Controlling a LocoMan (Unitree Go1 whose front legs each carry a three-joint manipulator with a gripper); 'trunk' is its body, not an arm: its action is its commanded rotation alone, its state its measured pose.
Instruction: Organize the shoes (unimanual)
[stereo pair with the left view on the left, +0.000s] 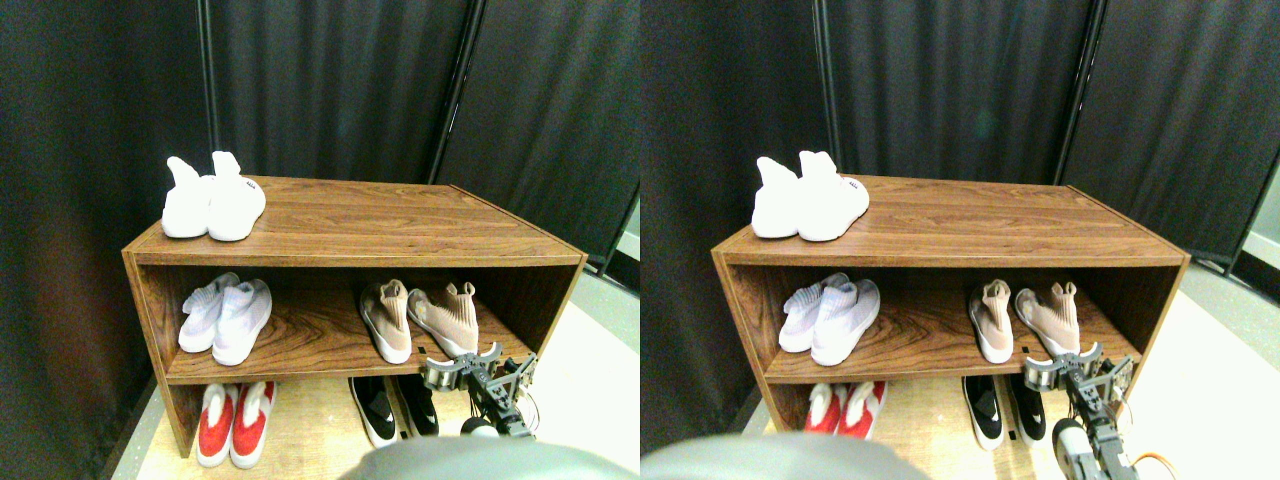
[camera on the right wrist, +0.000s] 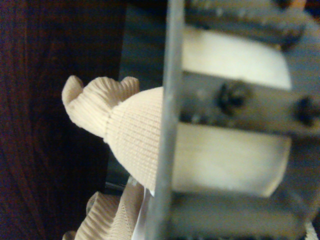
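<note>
Walnut shelf (stereo pair with the left view on the left: 350, 225), black curtains (stereo pair with the left view on the left: 330, 80), pale floor (stereo pair with the left view on the left: 590, 370)

Tan shoes (stereo pair with the left view on the left: 420, 318) with ribbed collars and white soles stand on the right of the middle shelf (stereo pair with the left view on the left: 310, 340), toes forward, the right one angled; black shoes (stereo pair with the left view on the left: 393, 408) with white marks lie below that shelf, side by side.

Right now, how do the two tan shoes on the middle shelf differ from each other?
The left tan shoe sits straight, toe facing the shelf's front edge; the right tan shoe is angled, toe swung toward its mate. The right gripper is at the right tan shoe; the left tan shoe stands clear of it. Both are tan knit with ribbed collars and white soles.
</note>
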